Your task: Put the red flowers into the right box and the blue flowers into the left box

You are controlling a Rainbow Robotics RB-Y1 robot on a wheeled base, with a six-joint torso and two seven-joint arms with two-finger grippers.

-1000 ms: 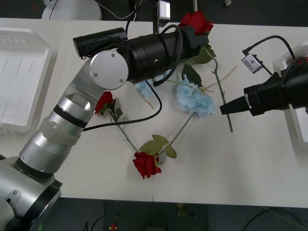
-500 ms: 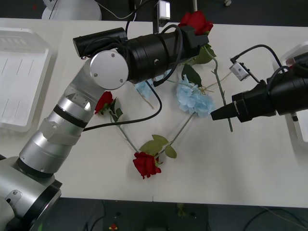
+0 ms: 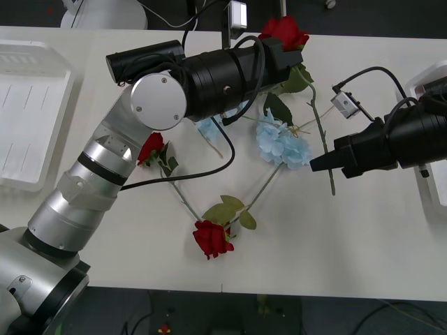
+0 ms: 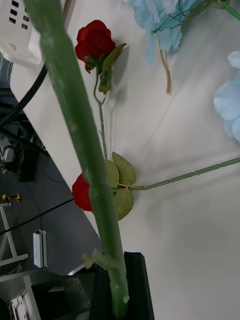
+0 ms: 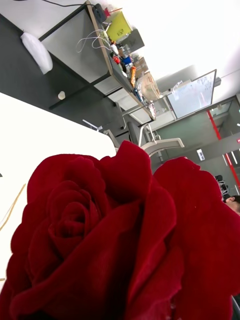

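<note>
Red velvet petals crowd your left wrist view because the left pincer has one rose right at its fingertips, at the far edge of the counter. The bloom sits so close that you cannot tell whether those fingers are clenched on it or merely resting against it.

That rose's long green stem trails toward you across the counter, and your right pincer is clenched on its lower part; the right wrist view shows the stem pinched between the black fingers. So the flower is spanned between both arms, which looks like a handover: the bloom lies on the far side, while the right box waits at the right edge, partly behind that arm.

Two more red flowers lie on the counter, one beside your left forearm and one near the front edge. The blue flowers lie in the middle, a second pale cluster partly under the left arm. None are sorted yet. Your left box, slotted bottom showing, sits at the far left, well apart from the pile.

No brand, label or readable writing appears on the trays, flowers or arms.
</note>
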